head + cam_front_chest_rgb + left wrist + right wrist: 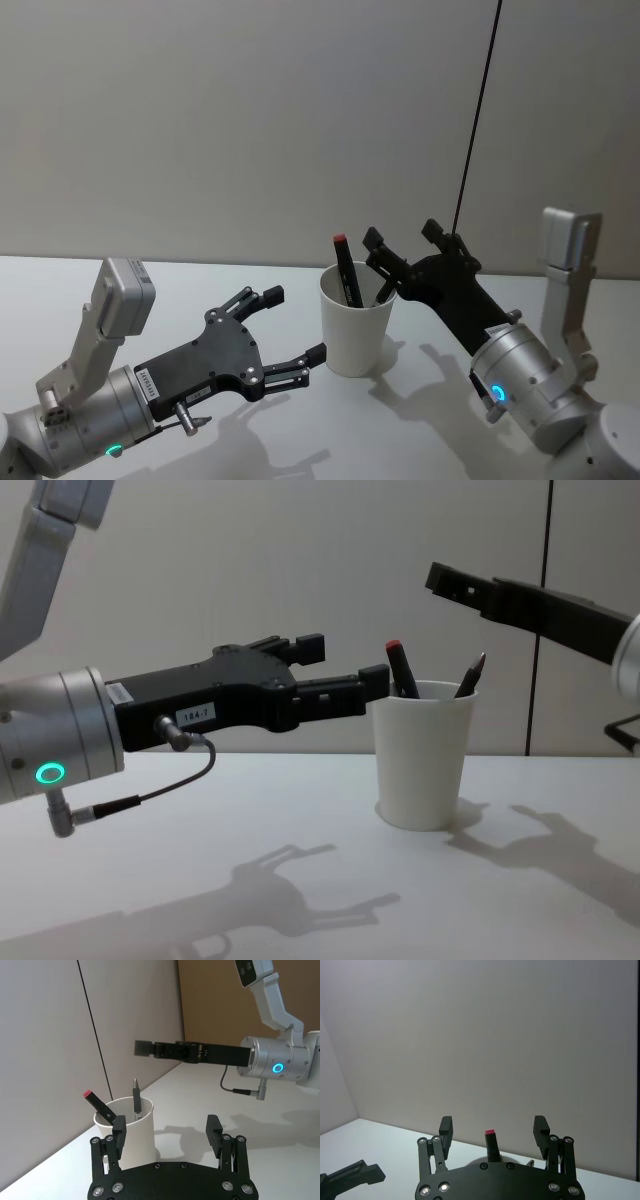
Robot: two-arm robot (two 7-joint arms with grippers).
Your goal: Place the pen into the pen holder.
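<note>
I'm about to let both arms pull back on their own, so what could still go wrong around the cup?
1. The left end effector, open, hangs beside the pen holder near its rim; a sideways drift might tip the light cup.
2. The right end effector, also open, hovers just above the rim. The red-capped pen and the second pen lean out above it, so a low retreat could catch one.
</note>
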